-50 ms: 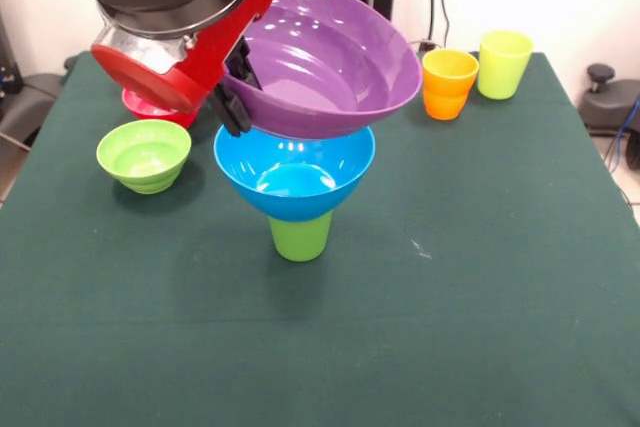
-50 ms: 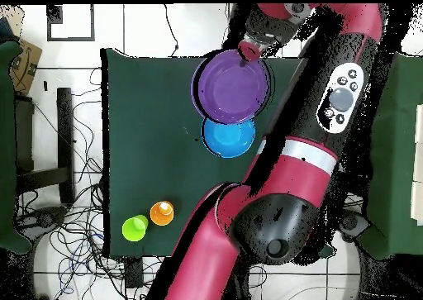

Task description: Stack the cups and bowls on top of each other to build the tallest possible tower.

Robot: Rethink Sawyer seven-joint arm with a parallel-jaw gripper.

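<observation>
We see the end effector (image 1: pixel 232 97) clamped on the rim of the purple bowl (image 1: pixel 325 57), which hangs tilted, low edge touching or just above the blue bowl (image 1: pixel 293 175); blue sits on an upturned green cup (image 1: pixel 300 237) mid-bench (image 1: pixel 480 327). Purple's centre lies off to the side away from the orange cup (image 1: pixel 448 84) vs. blue's; we judge it needs levelling & centring before release; small green bowl (image 1: pixel 144 154) waits beside.

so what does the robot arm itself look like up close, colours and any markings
The arm is glossy red with black sections at its joints. A pale grey oval panel with small round buttons sits on one link. Near the wrist, a black cylinder meets a red housing with a silvery band. The gripper is black.
</observation>
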